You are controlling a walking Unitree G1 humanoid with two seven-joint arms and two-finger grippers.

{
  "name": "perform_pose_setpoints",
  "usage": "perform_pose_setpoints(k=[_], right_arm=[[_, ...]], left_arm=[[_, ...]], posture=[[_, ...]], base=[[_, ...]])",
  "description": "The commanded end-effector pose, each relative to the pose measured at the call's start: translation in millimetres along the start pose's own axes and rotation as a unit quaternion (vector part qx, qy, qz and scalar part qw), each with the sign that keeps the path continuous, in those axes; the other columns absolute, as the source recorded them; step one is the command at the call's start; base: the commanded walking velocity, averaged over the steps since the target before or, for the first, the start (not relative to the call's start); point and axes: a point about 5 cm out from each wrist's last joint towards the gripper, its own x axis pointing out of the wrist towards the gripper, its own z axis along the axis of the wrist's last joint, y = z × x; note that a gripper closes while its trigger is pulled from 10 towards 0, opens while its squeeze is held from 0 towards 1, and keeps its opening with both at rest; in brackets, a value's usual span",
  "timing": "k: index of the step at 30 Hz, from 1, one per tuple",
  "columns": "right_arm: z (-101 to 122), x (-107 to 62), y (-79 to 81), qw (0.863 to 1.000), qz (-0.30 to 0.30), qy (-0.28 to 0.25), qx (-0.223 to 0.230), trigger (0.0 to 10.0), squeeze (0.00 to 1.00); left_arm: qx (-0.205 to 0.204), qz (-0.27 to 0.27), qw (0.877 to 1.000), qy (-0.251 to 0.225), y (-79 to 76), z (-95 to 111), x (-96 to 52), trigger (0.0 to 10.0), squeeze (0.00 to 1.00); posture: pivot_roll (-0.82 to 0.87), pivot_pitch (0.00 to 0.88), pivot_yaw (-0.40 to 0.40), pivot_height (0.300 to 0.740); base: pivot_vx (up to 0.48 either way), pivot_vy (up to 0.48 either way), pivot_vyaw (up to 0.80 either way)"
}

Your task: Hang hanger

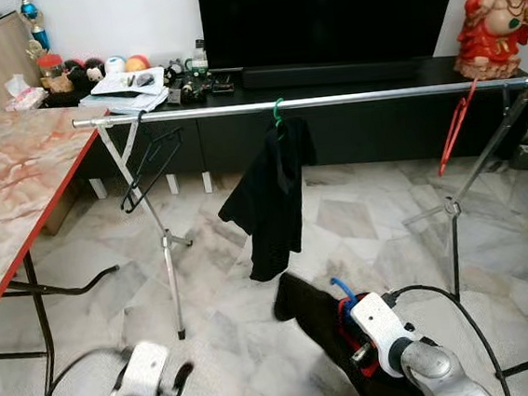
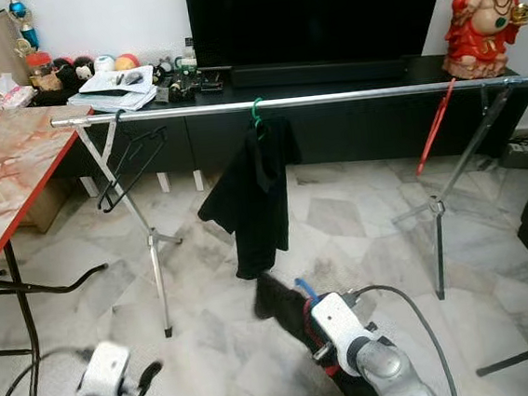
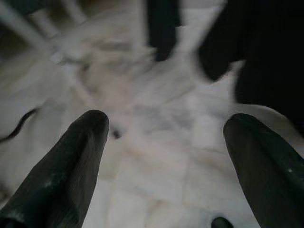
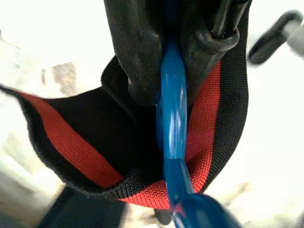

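1. A long silver metal rail runs across the room on thin crossed silver legs. It stands on a pale marble tile floor.
2. The right gripper is low down, in front of the rail and below it. Its jaws are squeezed tight on the blue plastic hanger.
3. A black cloth with a red band hangs on that blue hanger. In the left eye view the blue hook pokes up just above the right wrist, and the dark cloth droops down toward the floor.
4. The blue hanger is not on the rail. It is held well below it.
5. The left gripper is low on the left side, above the floor. Its 2 black fingers are spread wide with nothing between them.
6. 3 other hangers are on the rail. A green hanger near the middle holds a black garment. A thin black wire hanger hangs bare near the left end. A red hanger hangs bare near the right end.
7. Behind the rail is a long black low cabinet with a big black television screen on it. A red and gold laughing statue stands on the right end of the cabinet.
8. A surface with a pink marble pattern and a red edge is on the left.
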Motion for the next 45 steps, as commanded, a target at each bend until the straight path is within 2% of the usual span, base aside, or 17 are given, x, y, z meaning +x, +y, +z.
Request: perform_pose_setpoints(k=[1,5,8,14,18,23,27,34,38,39,40,41,45], right_arm=[[14.2,-4.4,-3.8,0.997,0.050,-0.027,-0.051,10.0,0.00],[19.2,-14.1,-5.1,0.990,0.101,-0.044,-0.088,10.0,0.00],[22.3,-26.6,-5.5,0.980,0.155,-0.055,-0.114,10.0,0.00],[27.7,-41.8,1.6,0.962,0.227,-0.068,-0.138,10.0,0.00],[31.8,-51.4,12.9,0.951,0.260,-0.077,-0.148,10.0,0.00],[34.6,-58.6,18.6,0.946,0.275,-0.083,-0.151,10.0,0.00],[37.8,-66.3,17.1,0.944,0.276,-0.082,-0.158,10.0,0.00],[49.1,-71.2,11.8,0.947,0.266,-0.100,-0.151,10.0,0.00],[53.3,-73.7,13.1,0.946,0.269,-0.111,-0.145,10.0,0.00],[53.8,-74.6,14.0,0.946,0.270,-0.111,-0.143,10.0,0.00],[53.9,-74.9,14.3,0.946,0.270,-0.111,-0.143,10.0,0.00],[54.0,-75.2,14.9,0.946,0.271,-0.112,-0.142,10.0,0.00],[53.5,-76.1,16.3,0.946,0.272,-0.112,-0.136,10.0,0.00]], left_arm=[[0.039,-0.063,0.997,-0.006,-11.0,3.7,2.0,10.0,0.00],[0.060,-0.104,0.993,-0.017,-14.7,11.6,5.3,10.0,0.00],[0.087,-0.155,0.984,-0.023,-20.9,16.4,6.4,10.0,0.00],[0.107,-0.183,0.977,-0.019,-26.3,18.9,9.5,10.0,0.00],[0.112,-0.194,0.974,-0.016,-29.7,20.4,11.7,10.0,0.00],[0.112,-0.190,0.975,-0.011,-30.1,20.6,13.4,10.0,0.00],[0.091,-0.180,0.979,-0.005,-27.8,19.2,14.1,10.0,0.00],[0.096,-0.194,0.976,0.027,-29.1,10.1,11.8,10.0,0.00],[0.080,-0.186,0.979,0.027,-26.3,10.3,12.3,10.0,0.00],[0.074,-0.187,0.979,0.025,-25.8,11.2,12.7,5.3,0.00],[0.073,-0.187,0.979,0.025,-25.7,11.4,12.8,5.3,0.00],[0.071,-0.187,0.980,0.024,-25.4,11.7,12.9,0.0,0.00],[0.058,-0.178,0.982,0.014,-22.7,15.5,14.6,0.0,0.00]], posture=[[0.12,0.058,-0.025,0.740],[0.11,0.058,-0.024,0.740],[0.11,0.056,-0.022,0.740],[0.10,0.050,-0.020,0.740],[0.09,0.047,-0.021,0.740],[0.09,0.045,-0.021,0.740],[0.09,0.043,-0.024,0.740],[0.08,0.054,-0.029,0.740],[0.08,0.060,-0.027,0.740],[0.08,0.063,-0.027,0.740],[0.08,0.063,-0.027,0.740],[0.08,0.063,-0.027,0.740],[0.07,0.068,-0.025,0.740]], base=[[0.000,0.000,0.00],[0.000,0.000,0.00],[0.000,0.000,0.00],[0.000,0.000,0.00],[0.000,0.000,0.00],[0.000,0.000,0.00],[0.000,0.000,0.00],[0.000,0.000,0.00],[0.000,0.000,0.00],[0.000,0.000,0.00],[0.000,0.000,0.00],[0.000,0.000,0.00],[0.000,0.000,0.00]])
